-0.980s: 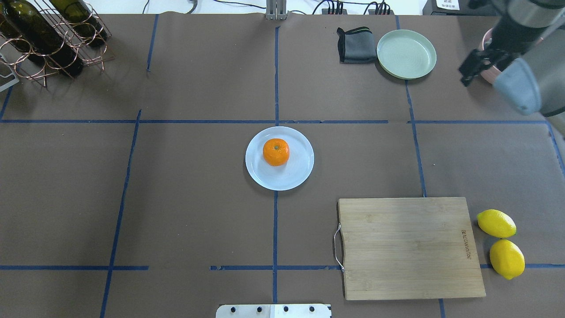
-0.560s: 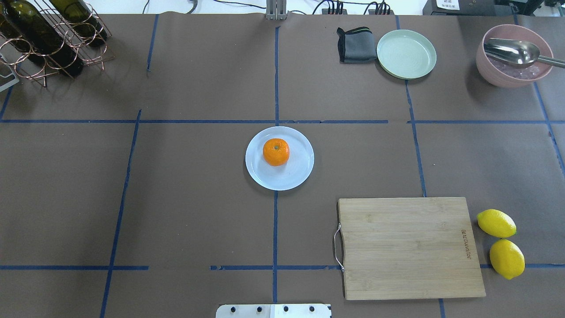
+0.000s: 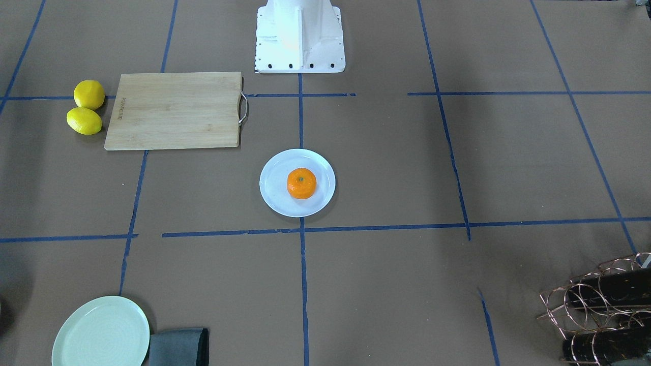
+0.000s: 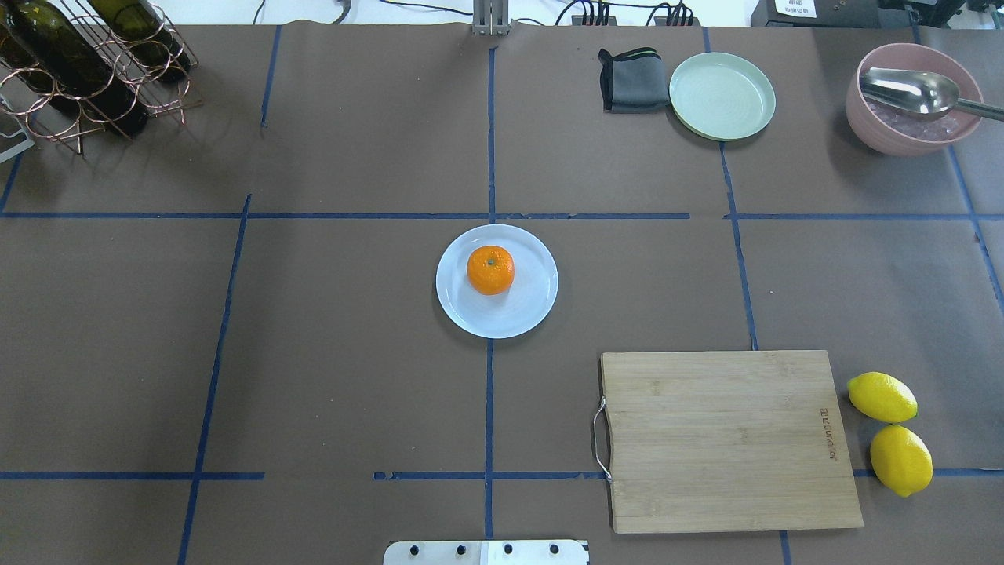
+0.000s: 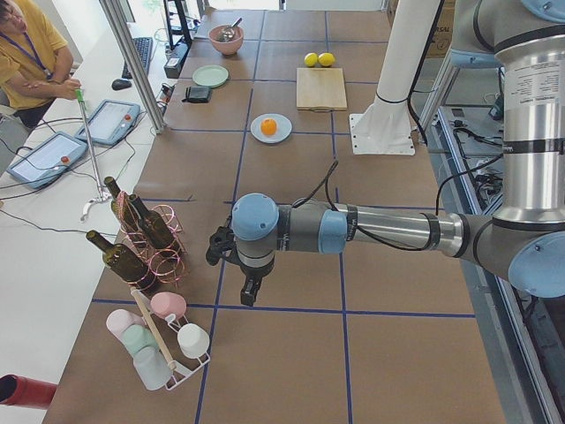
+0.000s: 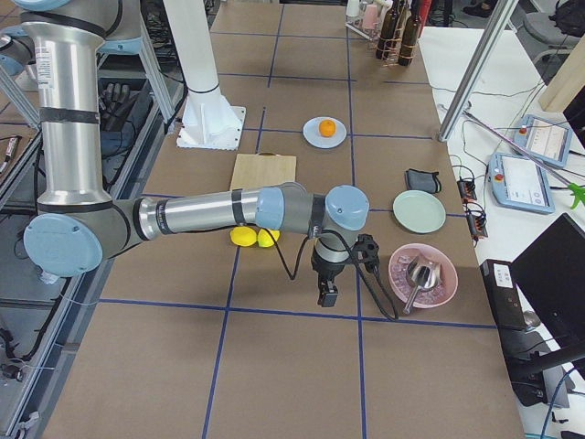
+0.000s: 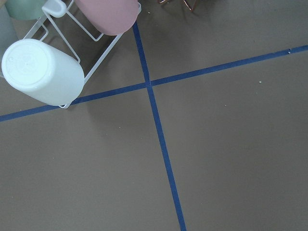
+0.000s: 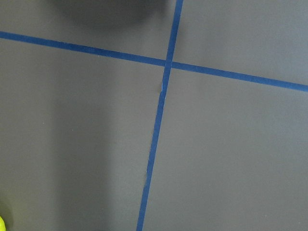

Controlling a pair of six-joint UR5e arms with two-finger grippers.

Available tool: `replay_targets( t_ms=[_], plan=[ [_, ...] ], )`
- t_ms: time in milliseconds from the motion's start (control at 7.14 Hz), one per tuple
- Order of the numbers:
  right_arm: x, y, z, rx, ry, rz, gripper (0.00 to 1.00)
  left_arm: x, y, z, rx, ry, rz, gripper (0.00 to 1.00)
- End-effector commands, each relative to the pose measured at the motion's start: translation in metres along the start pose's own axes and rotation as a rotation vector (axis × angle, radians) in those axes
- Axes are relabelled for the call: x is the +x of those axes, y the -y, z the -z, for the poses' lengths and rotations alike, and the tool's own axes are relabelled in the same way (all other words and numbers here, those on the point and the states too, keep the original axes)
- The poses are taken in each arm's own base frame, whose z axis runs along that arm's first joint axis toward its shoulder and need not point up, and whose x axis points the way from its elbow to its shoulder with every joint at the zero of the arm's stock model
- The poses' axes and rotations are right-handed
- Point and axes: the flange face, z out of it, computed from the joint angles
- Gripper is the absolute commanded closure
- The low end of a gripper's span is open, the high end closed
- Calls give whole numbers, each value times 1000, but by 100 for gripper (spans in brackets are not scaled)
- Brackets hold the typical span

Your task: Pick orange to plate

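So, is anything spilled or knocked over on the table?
Nothing stands out. The orange sits on the white plate, the two lemons lie beside the cutting board, and the spoon rests in the pink bowl. Nothing looks spilled.

The table (image 4: 329, 377) bears a white plate (image 4: 527, 311), board (image 4: 729, 439), lemons (image 4: 882, 397), green plate (image 4: 722, 96), bowl (image 4: 869, 133) — seemingly a cloth (image 4: 631, 81).
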Motion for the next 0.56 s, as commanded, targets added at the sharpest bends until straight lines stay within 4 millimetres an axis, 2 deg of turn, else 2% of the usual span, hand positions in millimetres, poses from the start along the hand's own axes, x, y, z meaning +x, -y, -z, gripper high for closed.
replay_targets(
  t_ms=[0,420],
  plan=[
    [1,-3,0,1,1,-3,0,2,6,4,7,9,-9,0],
    [1,-3,-1,-1,1,-5,0,1,3,0,-3,4,-4,0]
  ],
)
